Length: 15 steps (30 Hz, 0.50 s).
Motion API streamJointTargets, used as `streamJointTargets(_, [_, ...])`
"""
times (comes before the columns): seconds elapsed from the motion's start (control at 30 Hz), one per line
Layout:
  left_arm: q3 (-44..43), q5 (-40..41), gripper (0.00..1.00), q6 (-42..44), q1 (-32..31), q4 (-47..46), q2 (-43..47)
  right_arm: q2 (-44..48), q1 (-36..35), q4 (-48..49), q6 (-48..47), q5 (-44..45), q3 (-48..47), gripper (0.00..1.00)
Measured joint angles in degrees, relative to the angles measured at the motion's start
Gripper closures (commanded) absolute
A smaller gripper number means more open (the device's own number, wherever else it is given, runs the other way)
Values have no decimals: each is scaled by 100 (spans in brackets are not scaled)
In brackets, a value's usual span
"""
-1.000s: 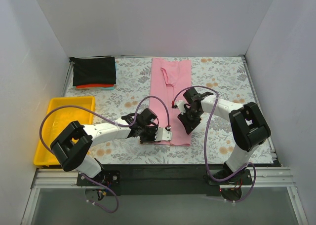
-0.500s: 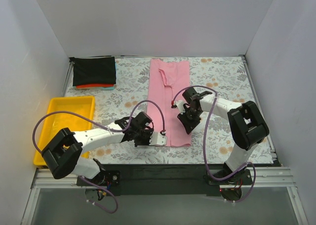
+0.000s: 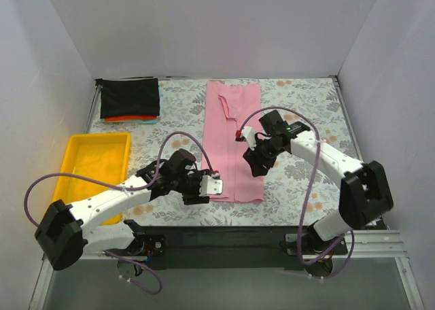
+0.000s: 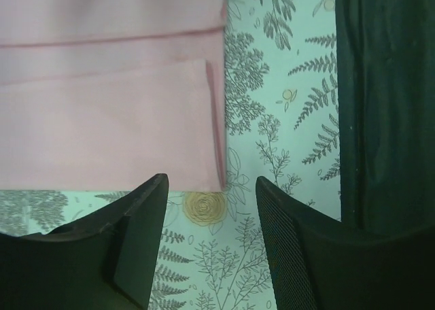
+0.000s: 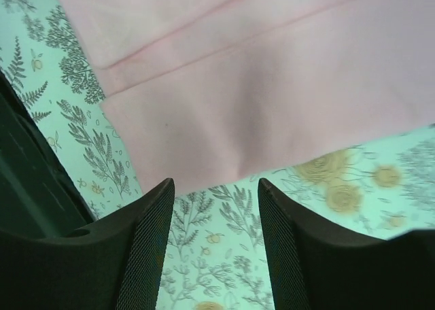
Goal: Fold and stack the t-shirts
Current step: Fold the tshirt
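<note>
Both arms had shifted: the left pincer (image 3: 212, 186) had drawn back off the pink shirt's (image 3: 234, 136) near-left corner, and the right elbow had swung outward. The pink shirt lay as a long folded strip down the middle of the surface (image 3: 309, 113), floral cloth showing on both sides. Raised a little, the left pincer gaped empty just beside that corner. The right pincer (image 3: 255, 162) stood spread, gripping nothing, at the strip's right edge. The black shirt (image 3: 129, 96) sat stacked far left.

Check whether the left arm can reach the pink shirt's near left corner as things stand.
Probably yes. The left gripper is open just short of that corner of the pink shirt, with only table cloth between them and nothing in the way.
</note>
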State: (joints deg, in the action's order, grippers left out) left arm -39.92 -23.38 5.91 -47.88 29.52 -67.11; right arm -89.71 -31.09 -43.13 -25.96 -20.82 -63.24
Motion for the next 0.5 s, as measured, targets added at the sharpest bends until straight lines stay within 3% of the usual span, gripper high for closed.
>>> streamJointTargets(0.13, [66,-551,49,114,369,-138,627,1316,0,68,-938,-79,120,36])
streamJointTargets(0.23, [249,-861,49,297,612,-273,667,2122,-31,232,-1733,-116,732,36])
streamJointTargets(0.5, [575,-1344,50,999,769,-494,17,2535,-772,647,-3101,168,2496,34])
